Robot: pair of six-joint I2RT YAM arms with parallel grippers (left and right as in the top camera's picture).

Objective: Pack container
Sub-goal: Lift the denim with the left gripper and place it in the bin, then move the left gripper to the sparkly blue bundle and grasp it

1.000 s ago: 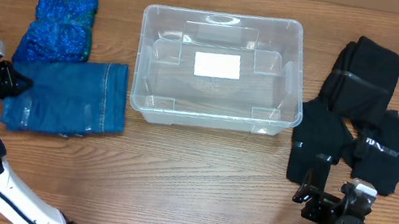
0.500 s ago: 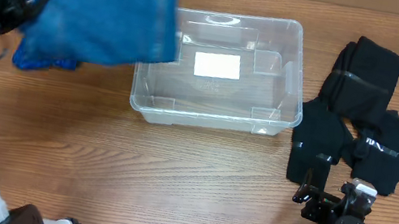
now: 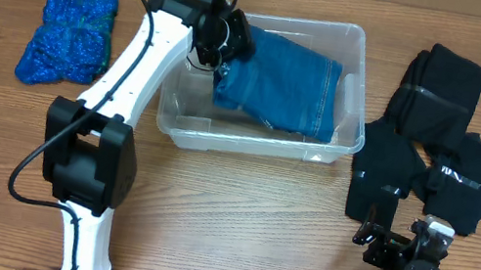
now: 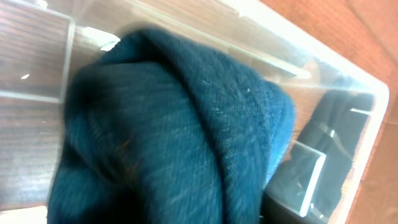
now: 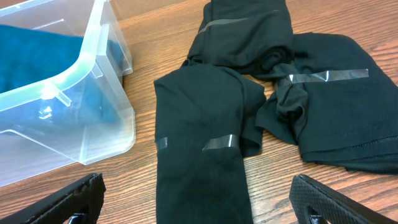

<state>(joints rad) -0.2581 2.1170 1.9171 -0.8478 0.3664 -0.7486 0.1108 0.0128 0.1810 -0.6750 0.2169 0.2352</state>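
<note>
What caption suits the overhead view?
Left arm holds blue denim garment inside clear rectangular plastic container; black garments lie alongside.

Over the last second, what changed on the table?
The left gripper lifted the folded blue denim garment from beside the fuzzy blue bundle and carried it rightward into the clear plastic container; release unclear. The bundle, container, black taped garments and right gripper stayed put.

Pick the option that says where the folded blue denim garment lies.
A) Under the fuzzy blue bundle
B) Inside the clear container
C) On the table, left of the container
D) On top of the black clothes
B: in the overhead view the denim garment sits within the walls of the clear container, apart from the black clothes and the fuzzy blue bundle.
</note>
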